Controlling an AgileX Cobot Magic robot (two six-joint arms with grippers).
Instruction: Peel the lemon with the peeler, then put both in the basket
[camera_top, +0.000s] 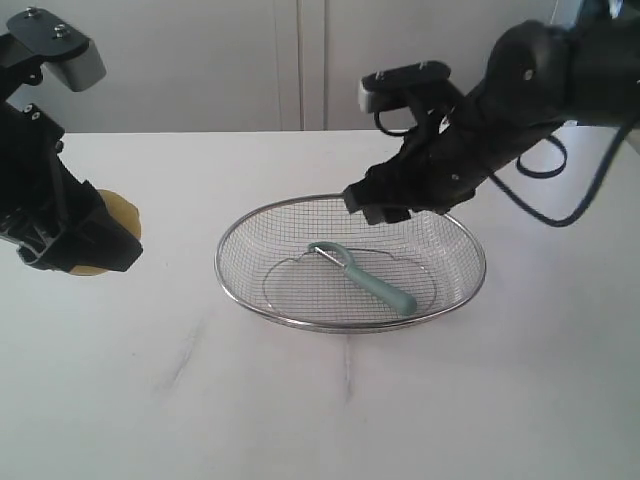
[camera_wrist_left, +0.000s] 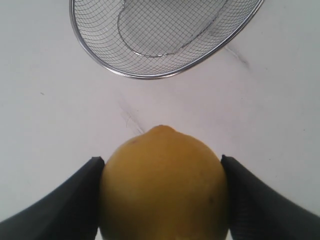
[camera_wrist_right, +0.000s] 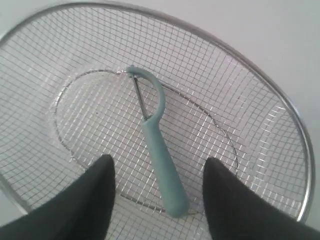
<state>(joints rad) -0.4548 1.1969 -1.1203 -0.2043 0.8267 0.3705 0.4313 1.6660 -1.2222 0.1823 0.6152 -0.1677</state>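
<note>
Apart, between parted fingers (camera_wrist_right: 95, 200) — peeler (camera_wrist_right: 157, 145) in basket (camera_wrist_right: 250, 100).

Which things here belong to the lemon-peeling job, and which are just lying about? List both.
Part of the job:
lemon, clamped in the left gripper
peeler, lying in the basket
basket

Just lying about:
nothing loose shows; there is only the white table underneath

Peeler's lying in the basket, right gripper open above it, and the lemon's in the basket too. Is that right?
Not the lemon: it is outside the basket, clamped between the left gripper's fingers, as the left wrist view shows. The peeler does lie in the basket with the right gripper open above it.
</note>
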